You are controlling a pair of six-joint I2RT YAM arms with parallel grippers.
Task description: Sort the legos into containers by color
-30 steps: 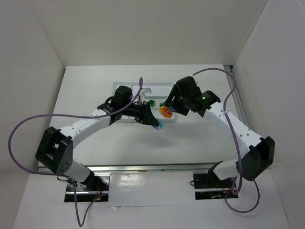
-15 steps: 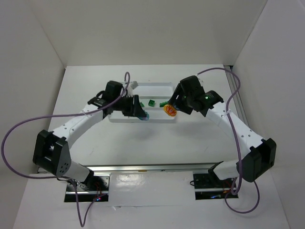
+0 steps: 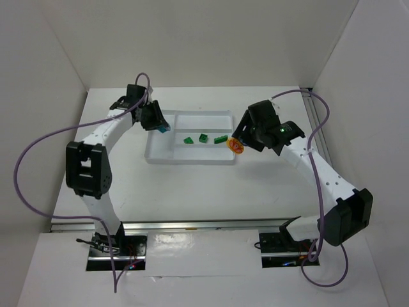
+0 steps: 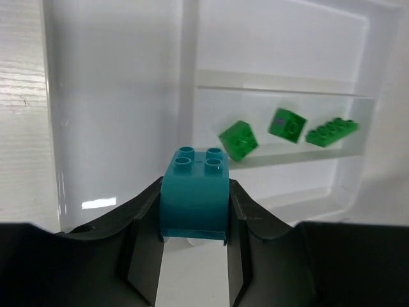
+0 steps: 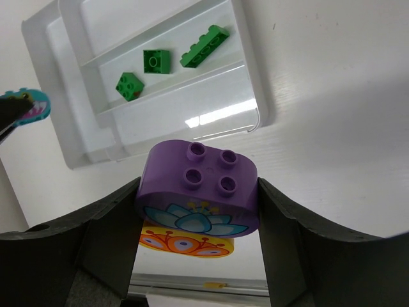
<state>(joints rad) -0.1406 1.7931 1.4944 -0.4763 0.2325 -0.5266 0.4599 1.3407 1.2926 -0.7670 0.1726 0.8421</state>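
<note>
- The left gripper (image 4: 195, 206) is seen pinched tight on a teal brick (image 4: 195, 192), which is clamped by its smooth sides with its four round studs left showing on top.
- The teal brick is held over the left end of the white tray (image 3: 192, 161); whether the plastic is touched cannot be told.
- The right gripper (image 5: 198, 220) is closed on a purple brick (image 5: 198, 182), a glossy round-shouldered block with four studs and a printed flower on its face.
- An orange piece (image 5: 188, 245), printed in yellow, is seen pressed against the underside of the purple brick; both are held over the table (image 3: 192, 192), just beside the tray's right edge.
- Three green bricks (image 5: 156, 61) are found loose in the tray's middle compartment: two small square blocks and one long narrow strip, each apart from the others.
- The tray is shown as shiny moulded plastic, split by raised dividers.
- The left arm is stretched far up the table's left side, its wrist turned inward toward the tray.
- The right arm is reached forward and inward, its wrist tilted down.
</note>
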